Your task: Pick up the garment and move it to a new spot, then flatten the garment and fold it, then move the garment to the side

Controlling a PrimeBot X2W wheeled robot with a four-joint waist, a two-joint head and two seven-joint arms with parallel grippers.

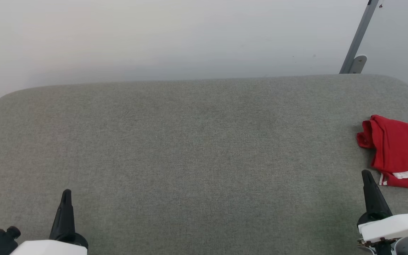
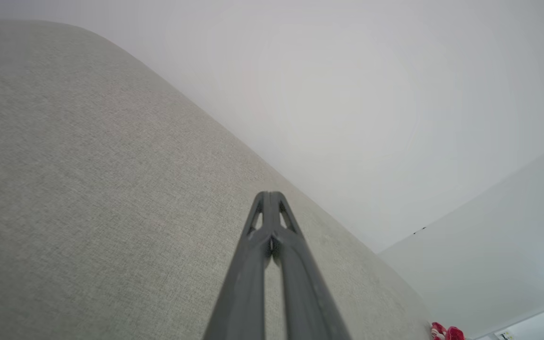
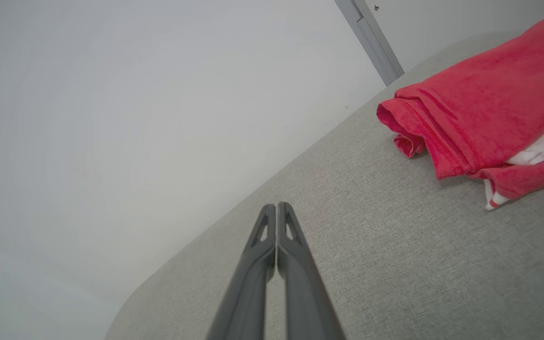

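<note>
Just right of the right claw (image 1: 366,174): garment (image 1: 400,148), a little ahead (nearer arm).
Grip of right claw: closed, empty.
Far-off left claw (image 1: 66,193): closed too.

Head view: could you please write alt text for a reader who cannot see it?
A folded red garment lies at the right edge of a grey fabric surface. The left gripper and the right gripper sit shut at the bottom corners, neither touching it.

The red garment (image 1: 400,148) is seen folded up at the frame's right edge, white trim peeking out underneath.
</note>
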